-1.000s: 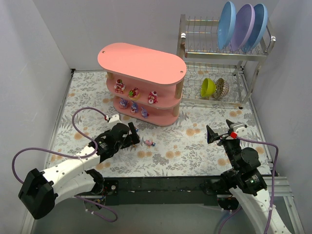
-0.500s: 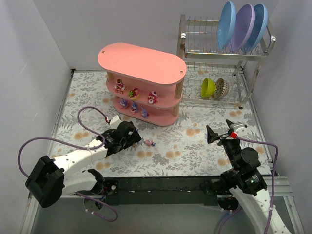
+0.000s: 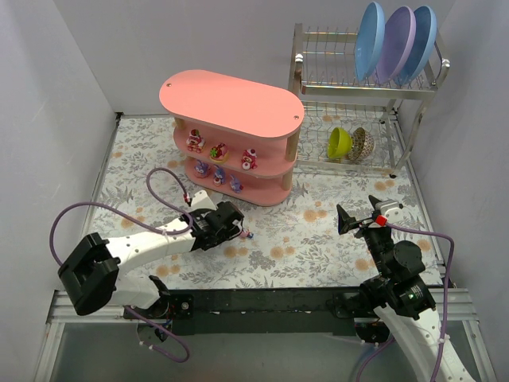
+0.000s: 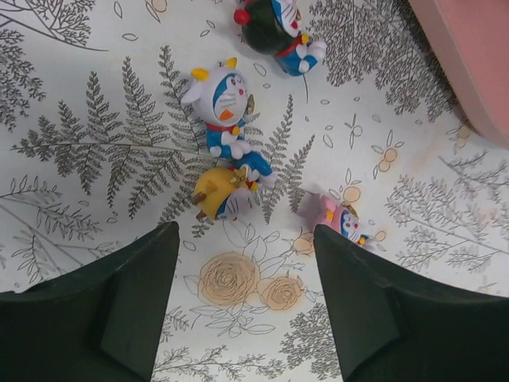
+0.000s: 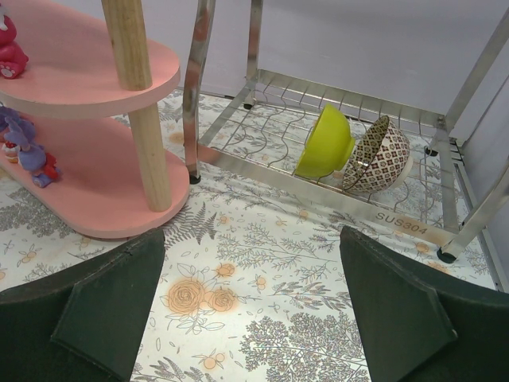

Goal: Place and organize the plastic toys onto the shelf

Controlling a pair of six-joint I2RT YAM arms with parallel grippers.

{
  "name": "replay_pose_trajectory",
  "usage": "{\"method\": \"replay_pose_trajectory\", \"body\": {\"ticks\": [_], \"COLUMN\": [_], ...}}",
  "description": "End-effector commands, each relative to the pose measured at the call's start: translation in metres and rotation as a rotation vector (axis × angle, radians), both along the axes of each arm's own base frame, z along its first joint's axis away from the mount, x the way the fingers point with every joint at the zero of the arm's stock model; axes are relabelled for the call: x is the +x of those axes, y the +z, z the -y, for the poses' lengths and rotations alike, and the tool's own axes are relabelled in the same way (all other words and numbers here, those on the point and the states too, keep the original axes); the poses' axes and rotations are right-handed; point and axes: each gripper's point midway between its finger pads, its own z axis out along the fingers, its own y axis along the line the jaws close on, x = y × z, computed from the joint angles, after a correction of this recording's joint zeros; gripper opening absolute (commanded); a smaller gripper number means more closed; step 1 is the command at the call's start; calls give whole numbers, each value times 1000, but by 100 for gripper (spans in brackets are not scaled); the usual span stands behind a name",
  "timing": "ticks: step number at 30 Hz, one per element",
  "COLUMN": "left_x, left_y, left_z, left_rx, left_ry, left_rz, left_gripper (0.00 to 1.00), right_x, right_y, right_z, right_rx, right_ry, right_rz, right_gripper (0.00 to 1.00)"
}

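Four plastic toys lie on the floral mat in the left wrist view: a white-and-blue horned figure point(image 4: 221, 111), a yellow one point(image 4: 223, 195), a small pink one point(image 4: 342, 221) and a dark green and red one point(image 4: 274, 28). My left gripper point(image 4: 245, 243) hovers just short of the yellow toy, open, with only mat between its fingers. From above, the left gripper point(image 3: 229, 223) covers all but the pink toy point(image 3: 247, 234). The pink shelf point(image 3: 231, 99) has several toys on its middle tier point(image 3: 219, 151) and lower tier point(image 3: 218, 175). My right gripper point(image 3: 359, 215) stands open and empty.
A metal dish rack point(image 3: 350, 159) stands right of the shelf, with three plates point(image 3: 398, 44) on top and a green bowl point(image 5: 326, 143) and a patterned bowl point(image 5: 380, 153) below. In the right wrist view a wooden shelf post point(image 5: 147, 151) rises at left. Grey walls enclose the mat.
My left arm has swung right and forward over the loose toys toward the pink one, and its jaws have narrowed somewhat. The right arm has not moved.
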Motion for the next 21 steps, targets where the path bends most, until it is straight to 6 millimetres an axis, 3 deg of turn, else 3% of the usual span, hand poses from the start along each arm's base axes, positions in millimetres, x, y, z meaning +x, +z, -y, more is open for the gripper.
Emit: {"method": "replay_pose_trajectory", "body": {"ticks": [1,8,13,21], "left_x": [-2,-12,-3,2], "left_y": [12,11,12,20], "left_z": [2,37,70,99], "left_rx": [-45,-24,-24,-113], "left_ry": [230,301,290,306], "left_rz": [40,26,21,42], "left_gripper": [66,64,61,57], "right_x": [-28,-28,-29,-30], "right_y": [56,56,57,58], "right_z": [15,15,15,14], "right_rx": [119,118,119,119], "right_ry": [-2,-2,0,7], "right_rz": [239,238,241,241], "right_gripper": [98,98,98,98]}}
